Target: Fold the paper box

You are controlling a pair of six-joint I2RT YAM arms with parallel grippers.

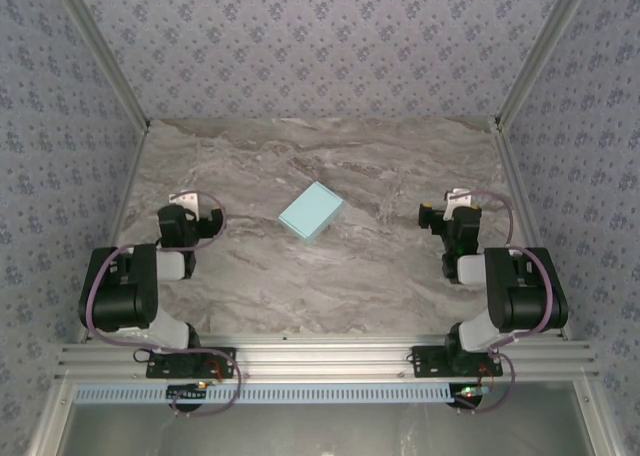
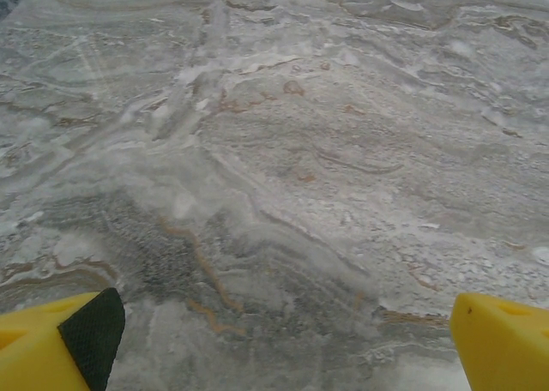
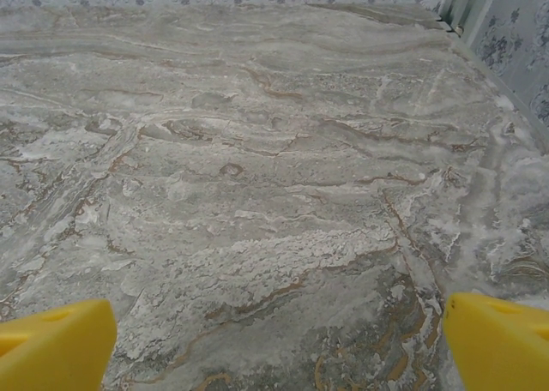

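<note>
One paper box [image 1: 311,213] is lying near the middle of the counter [image 1: 330,296]. We are seeing it as a compact, flat-topped rectangle of pale mint card, plain and smooth, turned at a slant to the counter's edges. The counter is showing a grey marble pattern with wavy veins and rusty streaks. Blue-grey walls [image 1: 300,36] with a small floral print are enclosing it on three sides, and aluminium rails [image 1: 320,356] are running along the near edge. We are finding both arms folded back over their bases, elbows bent, wrists reaching forward low over the counter. The left claw [image 2: 283,348] is standing wide apart, its yellow fingers [image 2: 502,339] sitting at the lower corners, one carrying a dark pad [image 2: 93,335], with bare marble between them. The right claw [image 3: 279,344] is likewise spreading wide and gripping nothing. The box is sitting between the two claws, well apart from each.
</note>
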